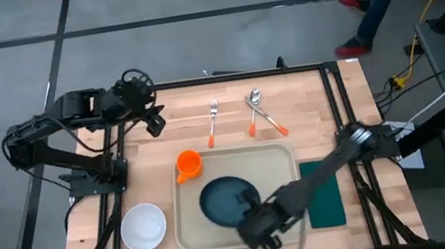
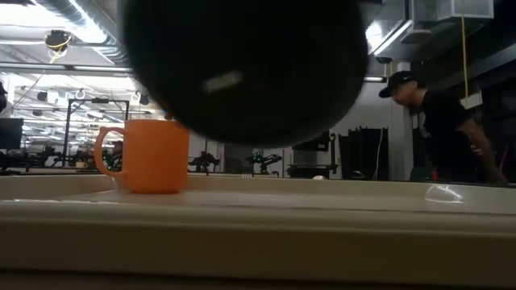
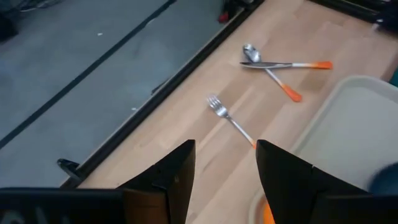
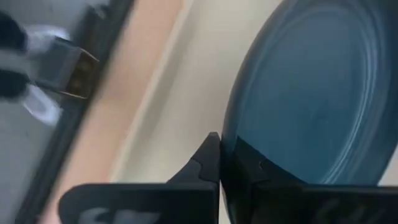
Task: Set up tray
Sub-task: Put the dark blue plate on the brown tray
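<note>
While pinching plate [image 1: 223, 202], right gripper [image 1: 260, 229] low.

no readable text, no labels, no brand marks, no numbers anywhere in view

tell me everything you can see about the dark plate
The dark plate is round, dark blue-teal and glossy, with faint concentric rings and a shallow rim. It sits over the cream tray, towards its near side. The right tool is shut on its near edge. In the low view it looks raised off the tray.
</note>
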Robot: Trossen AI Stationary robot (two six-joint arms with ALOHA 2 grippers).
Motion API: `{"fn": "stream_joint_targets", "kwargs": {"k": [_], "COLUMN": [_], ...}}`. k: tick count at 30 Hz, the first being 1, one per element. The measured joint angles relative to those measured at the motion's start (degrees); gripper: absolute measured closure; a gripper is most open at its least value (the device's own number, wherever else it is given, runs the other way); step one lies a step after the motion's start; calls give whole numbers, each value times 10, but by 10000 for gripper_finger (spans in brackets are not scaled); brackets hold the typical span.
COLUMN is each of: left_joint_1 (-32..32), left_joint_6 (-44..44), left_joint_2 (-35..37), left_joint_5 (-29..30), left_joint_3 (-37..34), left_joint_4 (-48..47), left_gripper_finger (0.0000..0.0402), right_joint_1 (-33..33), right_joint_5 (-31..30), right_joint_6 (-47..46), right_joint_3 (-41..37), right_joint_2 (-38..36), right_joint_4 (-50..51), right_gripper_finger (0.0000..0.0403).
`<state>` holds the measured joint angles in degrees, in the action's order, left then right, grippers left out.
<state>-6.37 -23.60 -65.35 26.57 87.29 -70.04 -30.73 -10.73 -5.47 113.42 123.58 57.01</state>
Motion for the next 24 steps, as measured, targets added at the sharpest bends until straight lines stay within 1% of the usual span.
{"fn": "stream_joint_targets", "kwargs": {"k": [3,6,9,11,18,24], "left_joint_1": [6,7,7,7,7,7], "left_joint_6": [-1,-1,8,11,18,19], "left_joint_2": [0,-2,-5,-4,-1,-2], "left_joint_5": [-2,-2,-2,-6,-6,-4], "left_joint_3": [0,0,0,0,0,0], "left_joint_4": [0,0,0,0,-4,-4], "left_gripper_finger": [238,238,238,238,238,238], "right_joint_1": [16,30,39,41,41,39], "right_joint_5": [-1,0,14,17,15,14], "right_joint_6": [48,89,100,90,55,43], "right_joint_3": [81,146,194,216,196,196], "right_joint_2": [51,80,114,132,149,171], "right_joint_4": [45,57,67,73,67,27], "right_gripper_finger": [391,391,391,391,391,391]}}
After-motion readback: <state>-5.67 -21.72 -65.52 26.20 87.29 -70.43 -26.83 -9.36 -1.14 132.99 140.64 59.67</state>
